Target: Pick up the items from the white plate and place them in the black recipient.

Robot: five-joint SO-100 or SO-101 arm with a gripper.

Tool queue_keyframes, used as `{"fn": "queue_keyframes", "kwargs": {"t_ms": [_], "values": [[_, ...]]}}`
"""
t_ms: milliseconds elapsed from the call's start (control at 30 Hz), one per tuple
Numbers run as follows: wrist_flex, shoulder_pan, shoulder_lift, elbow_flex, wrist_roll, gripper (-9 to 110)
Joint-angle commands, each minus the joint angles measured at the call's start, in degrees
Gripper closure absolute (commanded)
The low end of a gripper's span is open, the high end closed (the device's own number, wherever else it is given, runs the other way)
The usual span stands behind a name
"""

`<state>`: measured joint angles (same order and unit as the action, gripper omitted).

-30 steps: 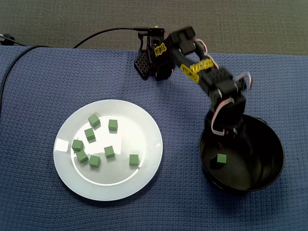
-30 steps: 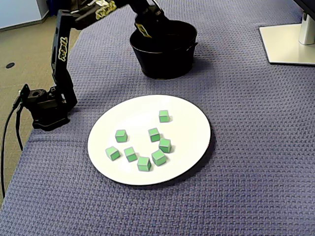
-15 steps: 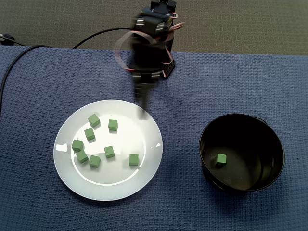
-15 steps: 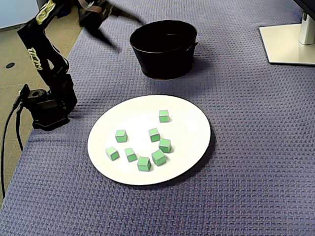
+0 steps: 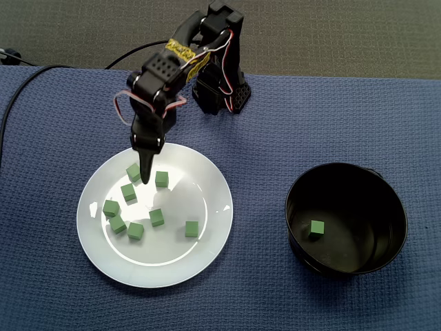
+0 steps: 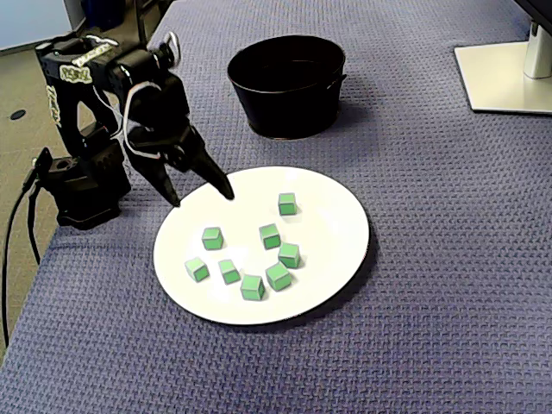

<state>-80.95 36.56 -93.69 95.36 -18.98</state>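
Glossy white plate, matt green cubes, shiny black bowl, woven blue cloth

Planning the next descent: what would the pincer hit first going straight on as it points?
Probably the white plate, between the topmost cube and the cube beside it. The open pincer points down there; depth is unclear, so it might graze either.

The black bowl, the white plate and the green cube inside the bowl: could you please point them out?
black bowl [image 5: 393, 214], a fixed view, right inner wall.
white plate [image 5: 207, 248], a fixed view, bare lower-right rim.
green cube [image 5: 317, 228], a fixed view, its top face.
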Motion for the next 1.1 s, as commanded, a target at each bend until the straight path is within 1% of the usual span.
{"fn": "queue_keyframes", "kwargs": {"t_ms": [0,133,333,533,633,833,933,1067], "values": [[4.75,0.09,1.58,2.90,0.26,67],[7.38,-1.58,3.69,6.94,-0.18,67],[14.94,-2.46,6.06,12.30,-2.46,69],[18.98,-3.25,8.35,14.06,-2.99,72],[19.60,-3.43,9.05,13.97,-2.72,76],[20.30,-4.04,8.79,14.15,-2.37,93],[20.83,-4.22,8.53,14.68,-1.85,100],[21.45,-4.31,7.91,15.21,-1.58,101]]}}
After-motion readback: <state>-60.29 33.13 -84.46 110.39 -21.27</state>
